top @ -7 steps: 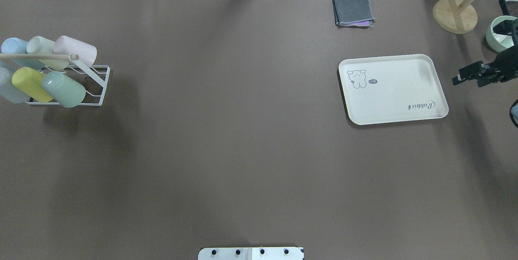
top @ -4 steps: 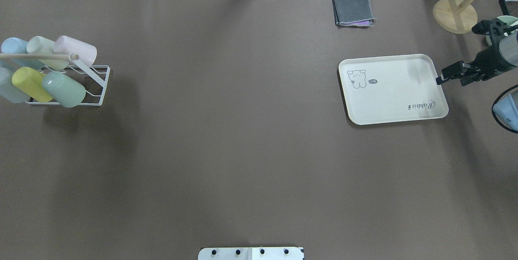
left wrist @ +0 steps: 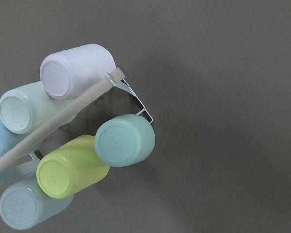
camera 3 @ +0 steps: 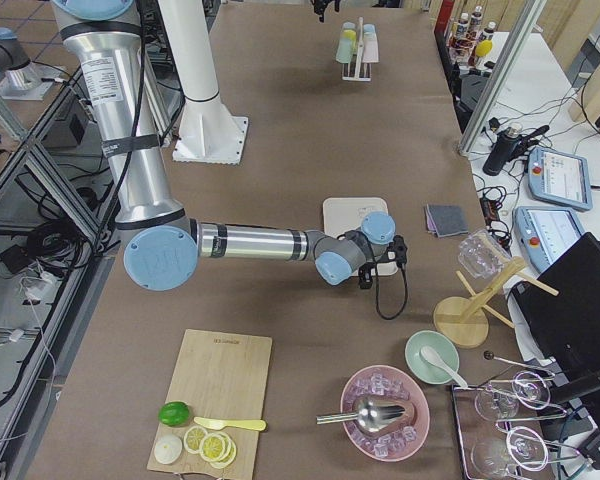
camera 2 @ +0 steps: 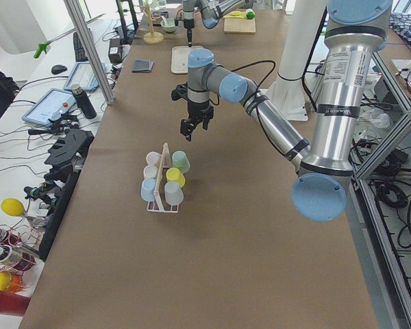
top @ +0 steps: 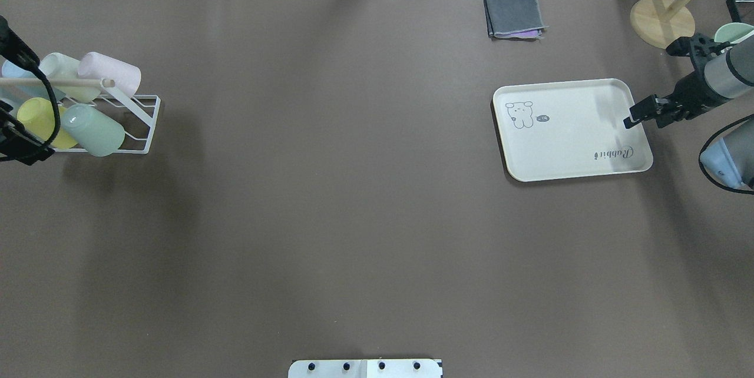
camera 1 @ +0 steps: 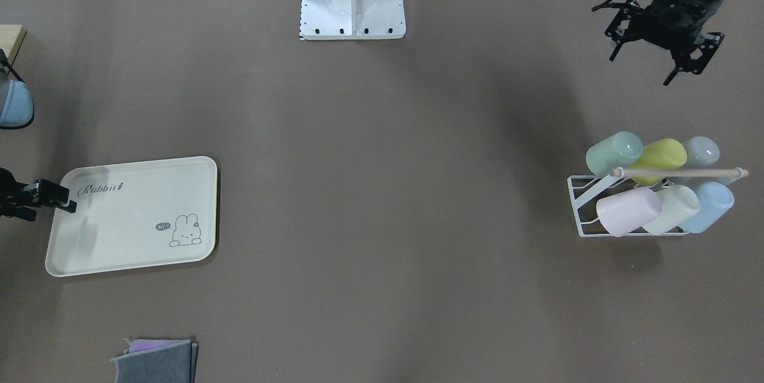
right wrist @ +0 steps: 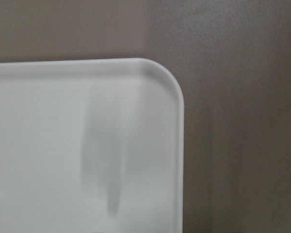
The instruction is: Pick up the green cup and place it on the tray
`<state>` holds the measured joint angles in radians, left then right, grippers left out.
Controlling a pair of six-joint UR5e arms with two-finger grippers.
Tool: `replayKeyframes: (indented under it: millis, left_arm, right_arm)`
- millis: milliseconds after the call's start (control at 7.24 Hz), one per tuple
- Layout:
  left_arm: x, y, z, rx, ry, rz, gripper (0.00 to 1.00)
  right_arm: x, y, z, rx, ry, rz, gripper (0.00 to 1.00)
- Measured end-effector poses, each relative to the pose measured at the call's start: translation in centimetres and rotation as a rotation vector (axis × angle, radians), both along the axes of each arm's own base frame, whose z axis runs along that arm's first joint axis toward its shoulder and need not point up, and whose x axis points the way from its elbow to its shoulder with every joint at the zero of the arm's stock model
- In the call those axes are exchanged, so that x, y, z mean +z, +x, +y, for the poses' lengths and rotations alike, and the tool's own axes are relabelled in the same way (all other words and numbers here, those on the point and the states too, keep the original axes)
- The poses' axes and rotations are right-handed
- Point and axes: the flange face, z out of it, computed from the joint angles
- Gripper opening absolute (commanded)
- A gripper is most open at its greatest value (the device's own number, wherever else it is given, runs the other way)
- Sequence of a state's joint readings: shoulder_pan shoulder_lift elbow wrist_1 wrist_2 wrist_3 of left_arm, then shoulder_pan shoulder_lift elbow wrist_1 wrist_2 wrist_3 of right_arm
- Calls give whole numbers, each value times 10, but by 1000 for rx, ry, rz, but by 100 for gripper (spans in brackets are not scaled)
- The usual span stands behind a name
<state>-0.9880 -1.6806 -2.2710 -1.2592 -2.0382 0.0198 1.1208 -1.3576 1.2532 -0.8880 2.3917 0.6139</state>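
A second ago I could not see my left arm from above at all, and now it has come in at the edge, by the rack (top: 138, 125). That is good, because the green cup (top: 91, 129) is still lying tipped on that rack, at the end of its row, right beside the yellow cup (top: 41, 122). No cup has moved. The left gripper (camera 1: 641, 64) hangs up high near the rack, touching nothing, with its fingers spread apart. My wrist camera looks down on the green cup's flat bottom, so I think I am lining up for the grab. My right gripper (top: 635, 114) has slid in from the side and now sits over the edge of the tray (top: 565, 148). Its fingers are apart. I think this arm may get in the way later, since the cup has to land on the tray, which is well apart from the rack. Now I count: six cups, one green, one yellow, one pink, one cream and two pale blue. One rack, one tray and one folded cloth (top: 513, 15).
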Motion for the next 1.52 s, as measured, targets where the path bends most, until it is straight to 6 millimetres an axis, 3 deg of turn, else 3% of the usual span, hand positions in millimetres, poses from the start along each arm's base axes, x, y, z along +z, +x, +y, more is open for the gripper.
replayKeyframes:
  millis: [414,828,1243,1519]
  left_arm:
    - [-8,57,26,133,284,-225,98]
    - [-11,115,60,320,661,-531,98]
    - [35,144,133,539,909,-840,98]
    - [65,146,159,655,1020,-1062,98]
  right_arm:
    - [4,-3,-6,-3,-2,7,57]
    - [4,-7,-15,-1,-7,11,49]
    - [4,-8,-17,0,-8,12,45]
    - [4,-8,-17,0,-8,12,45]
